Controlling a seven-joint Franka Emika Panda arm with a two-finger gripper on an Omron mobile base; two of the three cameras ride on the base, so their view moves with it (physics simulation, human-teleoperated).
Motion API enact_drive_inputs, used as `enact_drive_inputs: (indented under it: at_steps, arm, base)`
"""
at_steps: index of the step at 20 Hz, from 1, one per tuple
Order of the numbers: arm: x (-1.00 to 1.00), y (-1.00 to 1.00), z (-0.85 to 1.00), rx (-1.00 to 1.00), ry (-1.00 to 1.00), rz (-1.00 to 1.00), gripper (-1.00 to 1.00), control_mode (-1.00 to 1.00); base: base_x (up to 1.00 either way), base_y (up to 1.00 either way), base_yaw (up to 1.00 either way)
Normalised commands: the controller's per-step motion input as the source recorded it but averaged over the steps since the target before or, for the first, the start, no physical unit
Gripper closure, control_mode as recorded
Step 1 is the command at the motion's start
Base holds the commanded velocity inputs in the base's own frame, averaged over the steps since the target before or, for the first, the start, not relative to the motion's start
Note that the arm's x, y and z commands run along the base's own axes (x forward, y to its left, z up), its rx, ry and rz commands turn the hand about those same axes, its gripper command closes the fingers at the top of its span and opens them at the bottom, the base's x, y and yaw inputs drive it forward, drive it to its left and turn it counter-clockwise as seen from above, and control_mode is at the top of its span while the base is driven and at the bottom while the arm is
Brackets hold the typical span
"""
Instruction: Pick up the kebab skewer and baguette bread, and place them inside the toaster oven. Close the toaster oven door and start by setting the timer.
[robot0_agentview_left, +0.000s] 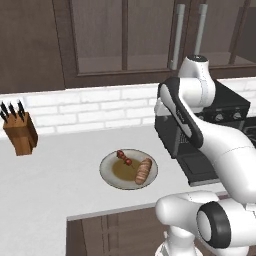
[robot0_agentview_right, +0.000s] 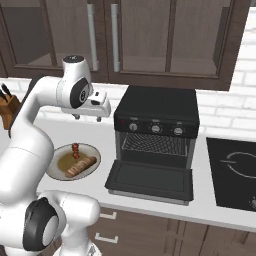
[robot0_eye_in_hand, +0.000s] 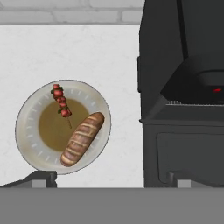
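You see the hand (robot0_agentview_right: 92, 116) released, jaws wide, holding nothing — it hangs above the desk (robot0_agentview_left: 55, 180) between plate (robot0_agentview_left: 111, 177) and oven (robot0_agentview_right: 156, 131). Skewer (robot0_eye_in_hand: 61, 105) and baguette (robot0_eye_in_hand: 82, 138) lie side by side on the plate. The door (robot0_agentview_right: 149, 181) is down — rack (robot0_agentview_right: 154, 144) exposed.

White brick wall (robot0_agentview_left: 90, 112), dark wood cabinets (robot0_agentview_right: 165, 40), pale counter (robot0_agentview_left: 55, 185).

Franka arm: white, dark-jointed, elbow raised high, forearm reaching forward. Gripper (robot0_agentview_right: 91, 118): pointing downward, holding nothing. Jaws: spread fully wide apart.
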Motion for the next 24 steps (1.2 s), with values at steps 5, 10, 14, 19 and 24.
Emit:
enact_drive_inputs:
  at_steps: [5,10,14,19,24]
  arm:
    - [0.0,0.0,0.0,0.0,0.0,0.0,-1.0,-1.0]
    - [0.0,0.0,0.0,0.0,0.0,0.0,-1.0,-1.0]
    - [0.0,0.0,0.0,0.0,0.0,0.0,-1.0,-1.0]
    - [-0.25,-0.23,-0.15,0.05,-0.04,0.0,-1.0,-1.0]
    - [-0.43,-0.66,-0.32,0.06,-0.19,0.06,-1.0,-1.0]
  base:
    - [0.0,0.0,0.0]
    - [0.0,0.0,0.0]
    - [0.0,0.0,0.0]
    - [0.0,0.0,0.0]
    - [0.0,0.0,0.0]
